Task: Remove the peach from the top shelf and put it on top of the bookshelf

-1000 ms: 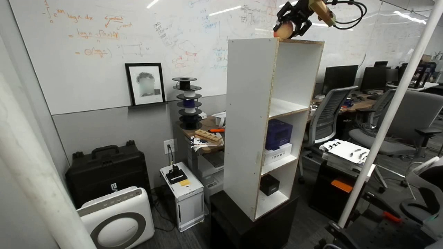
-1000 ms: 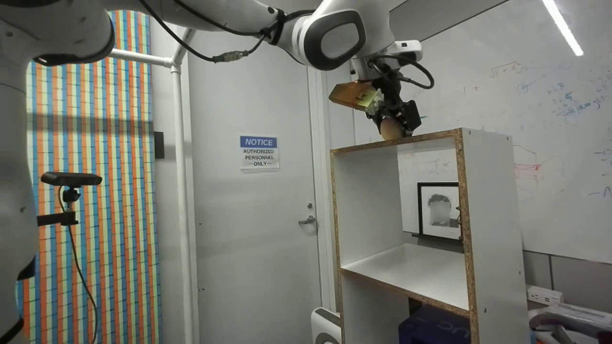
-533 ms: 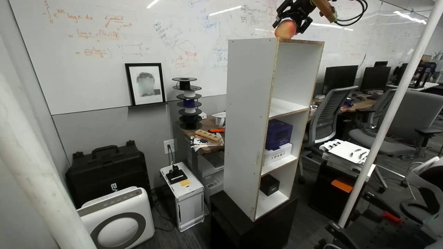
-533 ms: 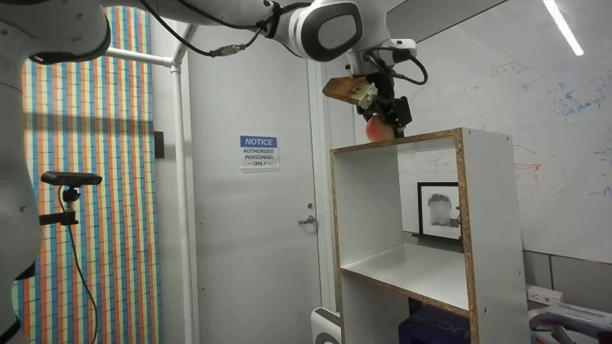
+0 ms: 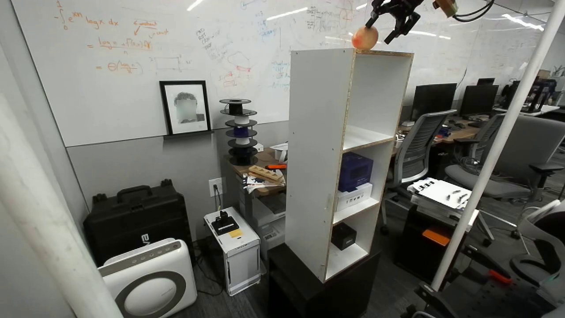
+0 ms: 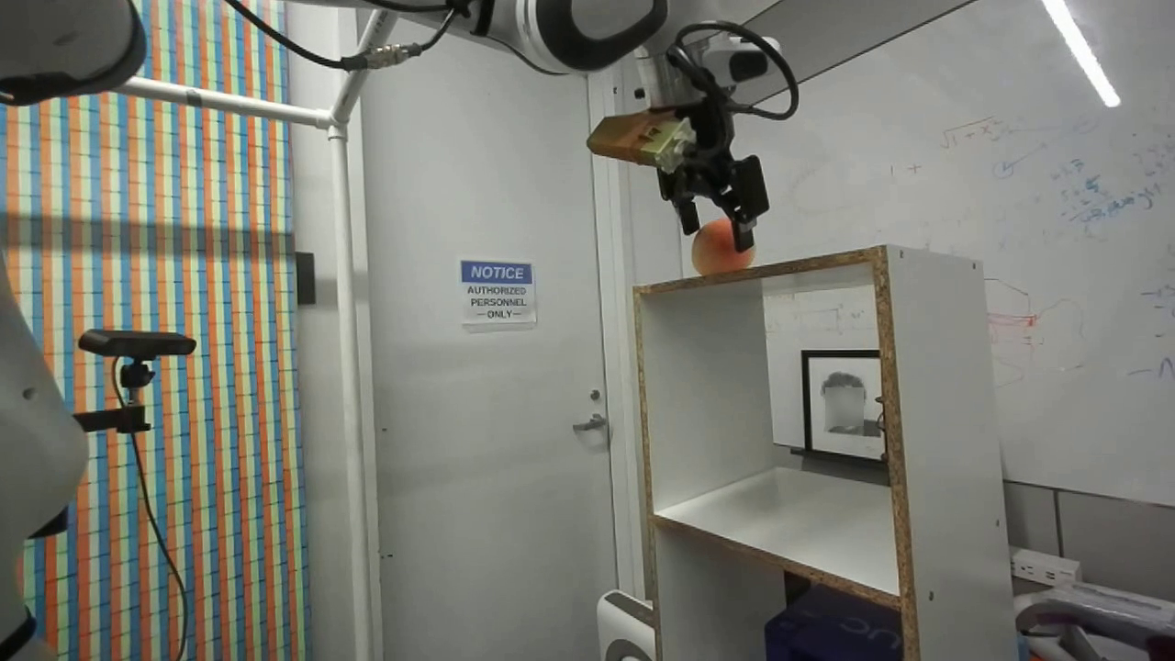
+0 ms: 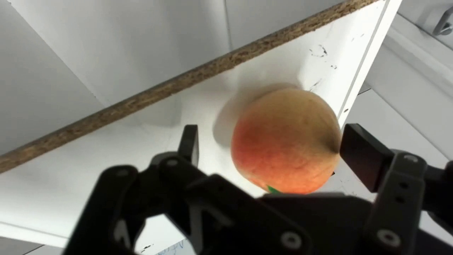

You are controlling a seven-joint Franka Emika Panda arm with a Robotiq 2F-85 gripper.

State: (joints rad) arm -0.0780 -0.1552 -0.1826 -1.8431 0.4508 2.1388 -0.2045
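Just changed: lifts and backs off with fingers (image 7: pixel 364 156) spread wide, holding nothing, and leaves the peach (image 5: pixel 365 38) sitting on top of the bookshelf (image 5: pixel 318 150). A second ago, peach tucked in between; now mostly below the fingers, nearer one than the other. Touching that nearer one or not: cannot tell. Clear gap to the far one in the wrist view. Peach also a little off from its spot then, with a different patch of red facing out; perhaps a slight roll at release.

For the task: reads as placed, with only the retreat left. Next, by judgement: keep backing off sideways, away from the peach, rising a little. Main risk: a nudge from the close finger, sending the peach rolling past the front edge (image 7: pixel 226 63), near it and below the fingers.

Count, places from the fingers: Peach: 1, right below. Bookshelf: 1, beneath the peach. Compartments (image 5: pixel 380 170): 3, stacked below; uppermost, the top shelf (image 6: pixel 789 514), one board down, no peach seen inside. Dark blue box (image 5: pixel 355 171): 1, middle compartment, well below. White box (image 5: pixel 354 197): 1, directly under the dark blue box. Black box (image 5: pixel 343 236): 1, lowest compartment, farthest down. Picture frame (image 5: pixel 186 107): 1, well apart, lower. Fingers: 2.
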